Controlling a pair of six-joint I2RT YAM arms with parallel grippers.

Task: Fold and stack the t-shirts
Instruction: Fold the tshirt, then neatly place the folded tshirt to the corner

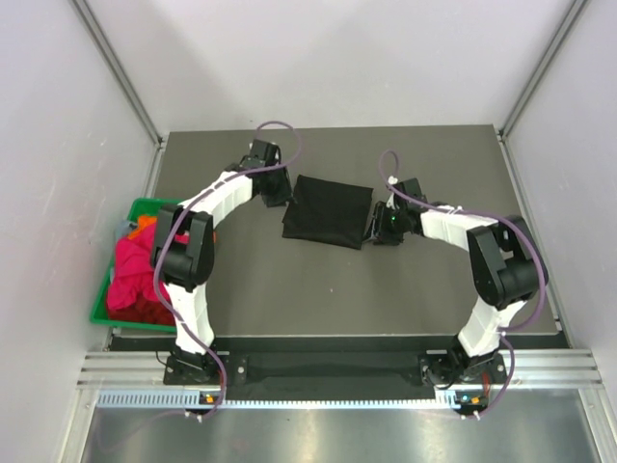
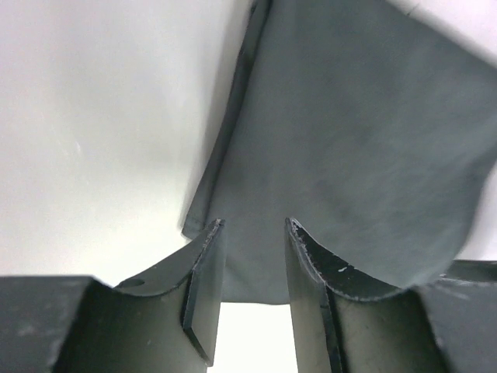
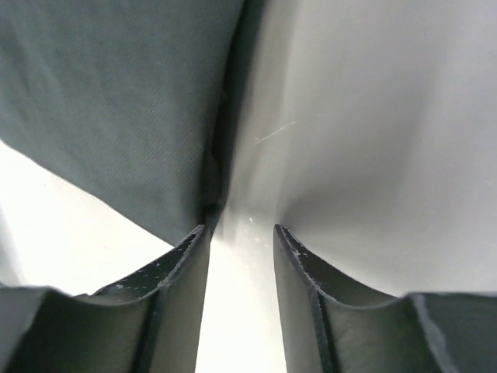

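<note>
Left gripper point(image 2: 252, 260): fingers apart, nothing clamped. The cloth of the black shirt point(image 1: 328, 210) shows in the gap, and its hem ends just short of the finger roots. Right gripper point(image 3: 241, 237): fingers also apart. The gap sits over bare table point(image 1: 386, 280), and the shirt edge only touches the tip of the finger on the camera's left.

From the top view, the black shirt lies folded into a rough rectangle mid-table. The left gripper is at its 10 o'clock corner and the right gripper at its 4 o'clock edge. The other shirts point(image 1: 130, 270), red, magenta and a bit of orange, are heaped in the green bin point(image 1: 104, 313) at the table's 9 o'clock side.

Risks as I judge them:
- If I close the right gripper here, it likely pinches air or only a sliver of hem, which would slip out on the lift.
- The left gripper may catch only the top layer, and the fold would peel open.
- An uneven grab on the two sides would skew or drag the shirt.

No brand, label or writing is readable in any view, and I see no neck tag from here.
</note>
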